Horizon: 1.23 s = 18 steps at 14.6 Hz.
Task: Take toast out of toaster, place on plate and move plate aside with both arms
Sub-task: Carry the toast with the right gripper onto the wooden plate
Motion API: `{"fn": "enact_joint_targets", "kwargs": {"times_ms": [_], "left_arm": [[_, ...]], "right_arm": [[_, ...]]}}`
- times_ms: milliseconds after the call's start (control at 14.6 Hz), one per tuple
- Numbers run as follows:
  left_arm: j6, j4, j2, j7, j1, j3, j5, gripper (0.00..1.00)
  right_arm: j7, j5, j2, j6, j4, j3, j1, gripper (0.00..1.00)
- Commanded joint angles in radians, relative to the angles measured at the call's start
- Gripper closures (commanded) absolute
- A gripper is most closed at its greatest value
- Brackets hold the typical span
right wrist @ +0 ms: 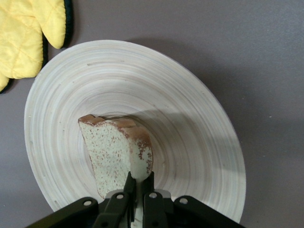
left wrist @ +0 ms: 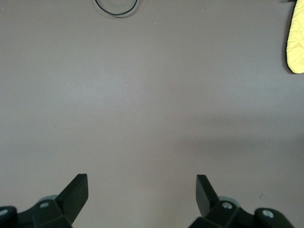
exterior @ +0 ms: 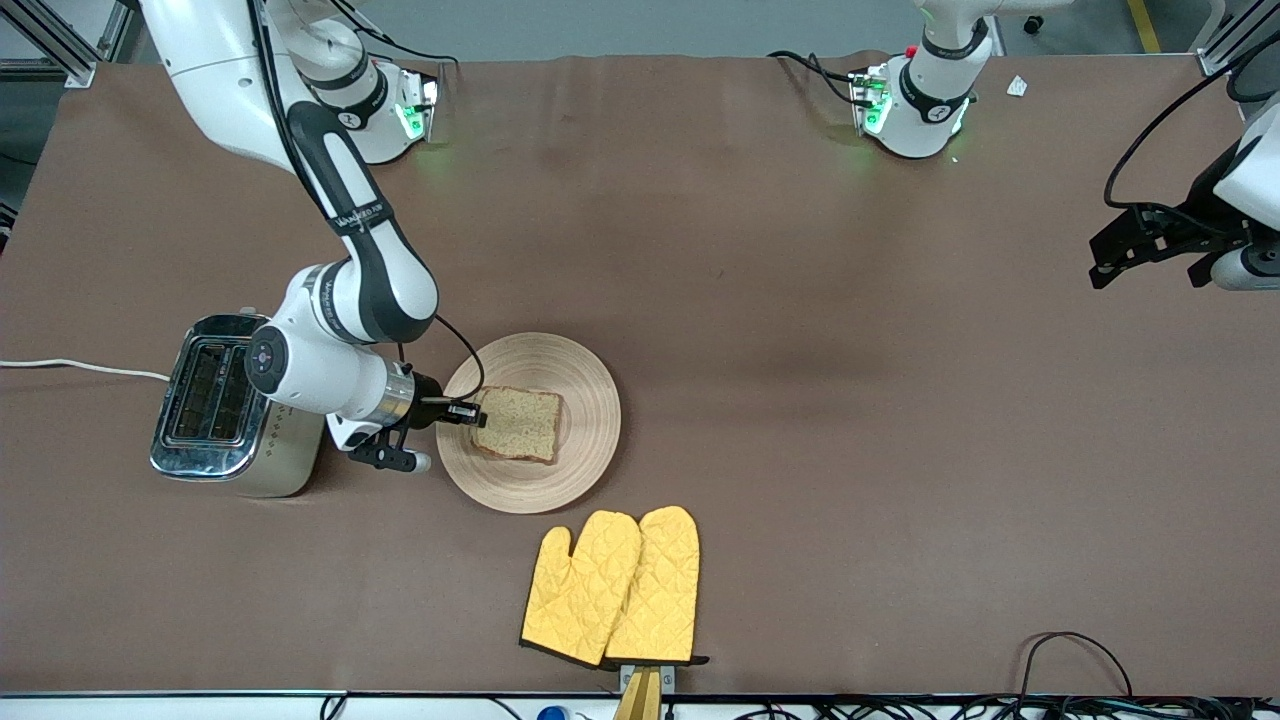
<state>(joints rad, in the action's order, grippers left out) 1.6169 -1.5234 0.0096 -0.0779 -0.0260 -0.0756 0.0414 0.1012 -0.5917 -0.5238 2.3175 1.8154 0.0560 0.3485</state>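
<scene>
While claw-pinched (right wrist: 137, 183), speckled brown toast (exterior: 519, 423)

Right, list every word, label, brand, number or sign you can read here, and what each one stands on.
Nothing can be read for certain.
Right arm: white lettering on its dark bands, too small to read.
Toaster: no label visible.
Oven mitts, plate, toast: no print.
Small white tag on the table: too small to read.

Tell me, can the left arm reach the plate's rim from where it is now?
Probably yes: the left claw waits open over bare table, and the plate rim toward it looks free. The right claw grips the toast at the toaster-side rim.
</scene>
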Motion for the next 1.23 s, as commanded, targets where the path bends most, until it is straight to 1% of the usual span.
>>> {"fn": "enact_joint_targets", "kwargs": {"times_ms": [0, 479, 753, 822, 959, 1096, 1164], "left_arm": [[-0.022, 0.026, 0.012, -0.005, 0.0, -0.001, 0.005, 0.0], [-0.022, 0.026, 0.012, -0.005, 0.0, -0.001, 0.003, 0.0], [-0.022, 0.026, 0.012, -0.005, 0.001, -0.001, 0.003, 0.0], [-0.022, 0.026, 0.012, -0.005, 0.001, -0.001, 0.003, 0.0], [-0.022, 0.026, 0.012, -0.003, 0.001, -0.001, 0.003, 0.0], [-0.022, 0.026, 0.012, -0.003, 0.001, -0.001, 0.003, 0.0], [-0.022, 0.026, 0.012, -0.003, 0.0, -0.001, 0.003, 0.0]], "right_arm": [[-0.029, -0.014, 0.06, -0.001, 0.076, -0.007, -0.016, 1.0], [-0.084, -0.013, 0.068, -0.006, 0.133, -0.007, -0.049, 1.0], [-0.133, -0.013, 0.07, -0.024, 0.133, -0.007, -0.088, 1.0], [-0.129, -0.013, 0.07, -0.026, 0.133, -0.007, -0.091, 0.95], [-0.123, -0.013, 0.067, -0.024, 0.13, -0.007, -0.091, 0.55], [-0.114, -0.013, 0.067, -0.024, 0.124, -0.007, -0.085, 0.36], [-0.101, -0.014, 0.068, -0.024, 0.121, -0.007, -0.082, 0.28]]}}
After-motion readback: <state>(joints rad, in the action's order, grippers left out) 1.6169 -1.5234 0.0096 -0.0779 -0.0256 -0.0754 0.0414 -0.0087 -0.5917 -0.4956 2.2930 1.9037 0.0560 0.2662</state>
